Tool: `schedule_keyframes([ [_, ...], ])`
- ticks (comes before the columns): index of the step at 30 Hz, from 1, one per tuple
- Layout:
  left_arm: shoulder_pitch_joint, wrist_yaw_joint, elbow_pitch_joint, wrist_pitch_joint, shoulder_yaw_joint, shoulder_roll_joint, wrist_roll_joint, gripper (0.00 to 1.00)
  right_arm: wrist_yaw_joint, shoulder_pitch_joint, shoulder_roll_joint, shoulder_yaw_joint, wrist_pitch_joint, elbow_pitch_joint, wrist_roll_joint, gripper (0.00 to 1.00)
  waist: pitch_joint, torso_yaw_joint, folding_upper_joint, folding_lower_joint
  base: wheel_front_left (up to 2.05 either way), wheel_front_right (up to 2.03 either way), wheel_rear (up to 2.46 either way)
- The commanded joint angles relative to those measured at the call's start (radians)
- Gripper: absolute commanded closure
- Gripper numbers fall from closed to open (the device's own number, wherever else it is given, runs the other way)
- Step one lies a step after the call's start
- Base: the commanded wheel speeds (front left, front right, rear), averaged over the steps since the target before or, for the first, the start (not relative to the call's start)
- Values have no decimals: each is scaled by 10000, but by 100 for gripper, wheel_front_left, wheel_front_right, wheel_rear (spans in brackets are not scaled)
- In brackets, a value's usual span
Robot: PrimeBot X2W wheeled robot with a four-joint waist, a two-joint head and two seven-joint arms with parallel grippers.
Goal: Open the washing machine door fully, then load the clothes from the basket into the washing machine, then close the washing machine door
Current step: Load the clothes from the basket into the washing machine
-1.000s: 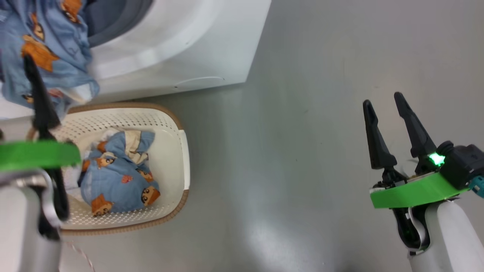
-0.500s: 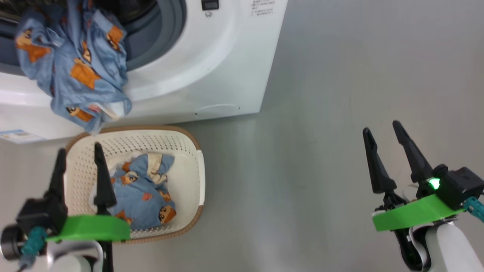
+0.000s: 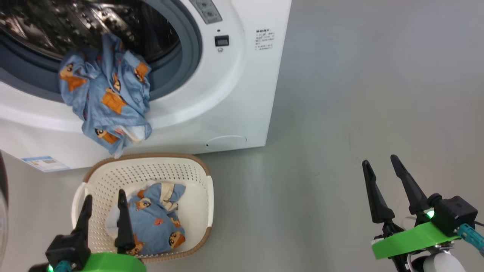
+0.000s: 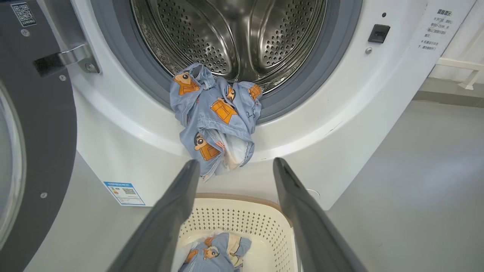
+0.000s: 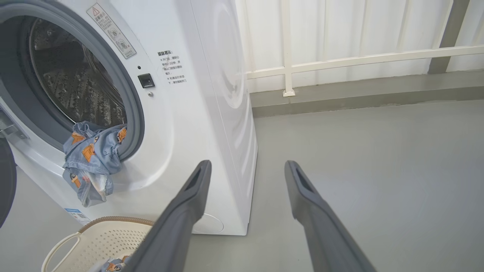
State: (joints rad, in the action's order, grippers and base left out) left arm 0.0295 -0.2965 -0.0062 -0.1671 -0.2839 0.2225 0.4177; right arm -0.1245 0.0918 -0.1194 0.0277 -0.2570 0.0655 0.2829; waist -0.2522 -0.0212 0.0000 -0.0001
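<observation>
You are viewing left gripper (image 3: 104, 196) and right gripper (image 3: 379, 160) gaping empty, clothes (image 3: 107, 102) draping washing machine (image 3: 234, 94) rim and lying in basket (image 3: 204, 170).

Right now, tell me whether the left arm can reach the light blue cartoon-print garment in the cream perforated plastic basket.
Probably yes: its open fingers point at the cream perforated basket, where the light blue garment lies uncovered, nothing between.

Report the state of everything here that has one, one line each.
washing machine door, swung open to the side.
washing machine, mouth uncovered.
hanging garment, draped over the machine's opening, half out.
basket, upright before the machine, one garment inside.
basket garment, crumpled, not gripped.
left hand, open, empty, above the basket.
right hand, open, empty, away from the machine.
</observation>
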Motion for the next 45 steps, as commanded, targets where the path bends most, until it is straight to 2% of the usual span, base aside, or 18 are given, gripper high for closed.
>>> schedule_keyframes([
  [1, -4, -121, -180, -13, 342, 195, 88, 0, -62, -145, -9, 270, -46, -228, -157, 0, 255, 66, 0, 1, 0, 0, 0],
  [13, -213, -136, -253, -92, 274, 236, 143, 0, -62, -439, 97, 314, 31, -349, -258, 0, 358, 14, 0, 1, 0, 0, 0],
  [24, 254, -65, -30, -121, 151, 201, 133, 0, -62, -332, 57, 228, 31, -467, -228, 0, -9, 29, 0, 1, 0, 0, 0],
  [32, 1127, 145, 573, -161, 127, 210, 160, 0, -62, -131, 5, 278, 20, -593, -187, 0, -578, 121, 0, 1, 0, 0, 0],
  [45, 3162, 780, 2414, -172, 227, 241, 451, 0, -62, 414, -208, 450, -11, -691, -54, 0, -1961, 165, 0, 1, 0, 0, 0],
])
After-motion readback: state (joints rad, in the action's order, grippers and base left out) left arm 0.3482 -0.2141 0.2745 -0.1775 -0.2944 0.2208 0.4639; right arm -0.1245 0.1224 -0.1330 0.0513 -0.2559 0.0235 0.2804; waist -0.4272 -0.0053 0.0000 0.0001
